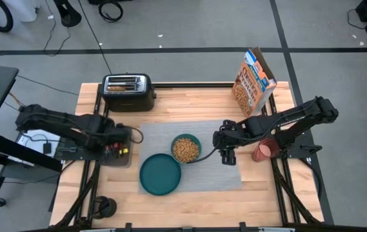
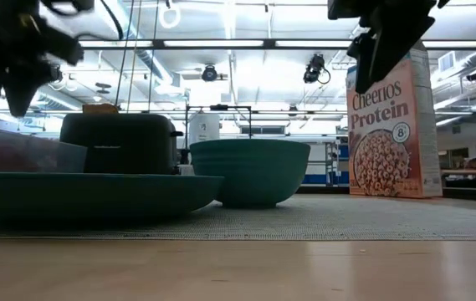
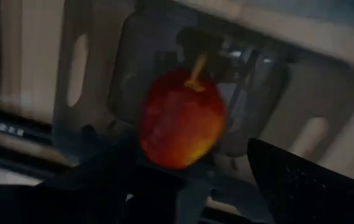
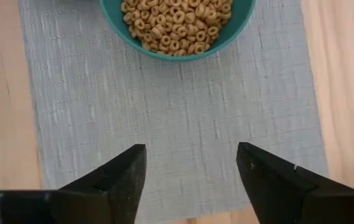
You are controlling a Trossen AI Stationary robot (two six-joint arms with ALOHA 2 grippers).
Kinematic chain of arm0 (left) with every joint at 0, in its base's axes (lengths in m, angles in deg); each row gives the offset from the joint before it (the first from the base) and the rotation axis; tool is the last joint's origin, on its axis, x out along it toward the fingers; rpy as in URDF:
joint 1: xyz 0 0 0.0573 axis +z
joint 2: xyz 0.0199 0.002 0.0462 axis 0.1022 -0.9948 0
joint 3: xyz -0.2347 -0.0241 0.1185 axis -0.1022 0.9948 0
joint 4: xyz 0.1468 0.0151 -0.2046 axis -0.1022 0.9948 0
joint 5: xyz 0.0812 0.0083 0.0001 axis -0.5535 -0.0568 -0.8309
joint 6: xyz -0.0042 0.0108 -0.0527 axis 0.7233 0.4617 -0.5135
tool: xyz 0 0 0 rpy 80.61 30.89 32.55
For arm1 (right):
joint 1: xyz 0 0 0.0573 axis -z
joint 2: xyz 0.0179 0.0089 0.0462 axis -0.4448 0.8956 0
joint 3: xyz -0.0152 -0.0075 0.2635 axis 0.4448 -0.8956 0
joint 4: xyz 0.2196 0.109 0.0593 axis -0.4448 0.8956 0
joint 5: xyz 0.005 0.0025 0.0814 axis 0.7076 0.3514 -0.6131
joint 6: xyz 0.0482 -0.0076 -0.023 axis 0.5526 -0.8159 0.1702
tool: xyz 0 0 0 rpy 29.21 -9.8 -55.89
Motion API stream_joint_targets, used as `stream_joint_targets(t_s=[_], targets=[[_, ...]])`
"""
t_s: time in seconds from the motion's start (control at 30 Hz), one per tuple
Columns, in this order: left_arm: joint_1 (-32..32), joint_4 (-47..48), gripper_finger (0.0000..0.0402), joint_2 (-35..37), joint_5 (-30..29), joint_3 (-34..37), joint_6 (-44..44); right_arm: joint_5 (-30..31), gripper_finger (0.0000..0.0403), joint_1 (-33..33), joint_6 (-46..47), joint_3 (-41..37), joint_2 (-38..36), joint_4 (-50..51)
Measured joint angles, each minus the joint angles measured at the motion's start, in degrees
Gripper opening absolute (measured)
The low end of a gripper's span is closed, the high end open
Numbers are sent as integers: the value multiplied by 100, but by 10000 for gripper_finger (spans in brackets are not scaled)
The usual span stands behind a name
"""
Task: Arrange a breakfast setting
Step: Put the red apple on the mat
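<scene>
A breakfast table mid-setting, seen from my remote station: the grey placemat (image 1: pixel 196 154) lies at the centre of the wooden table (image 1: pixel 189 200), and I place everything else from it. The teal bowl (image 1: pixel 186 149), filled with cereal rings, sits on the mat's middle; the empty teal plate (image 1: pixel 160 173) overlaps the mat's near-left corner, touching the bowl. A toaster (image 1: pixel 128 91) stands beyond the mat's far-left corner, a cereal box (image 1: pixel 255 80) beyond its far-right corner, and a pink cup (image 1: pixel 264 149) just off its right edge.

My left gripper (image 1: pixel 120 143) hangs over a clear tub (image 1: pixel 117 154) just left of the mat, jaws spread wide and empty. In the left wrist view a small red-orange fruit (image 3: pixel 181 118) lies in the tub directly ahead, between the fingers' line of approach but apart from them. I judge it light, firm, smooth and round, so likely to roll or slip; I would take it across its widest part, clear of the stem.

My right gripper (image 4: pixel 191 171) hovers over bare mat just right of the bowl, jaws parted, holding nothing.
</scene>
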Motion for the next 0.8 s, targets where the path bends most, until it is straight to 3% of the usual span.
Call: stream_joint_targets(t_s=[0.27,0.4,0.57,0.63,0.7,0.8], targets=[[1186,-190,314,-61,112,517,1292,-56,337,39,112,0,3,0],[1217,-361,295,-61,169,404,1691,-52,371,55,237,0,3,5],[1027,-423,194,-59,232,65,2080,-51,389,55,317,0,3,2],[980,-438,172,-59,232,49,2069,-42,390,55,367,0,3,-6],[956,-367,170,-63,233,63,1955,-4,390,55,431,0,3,-8],[952,-390,198,-123,259,66,1882,16,390,55,464,0,3,-10]])
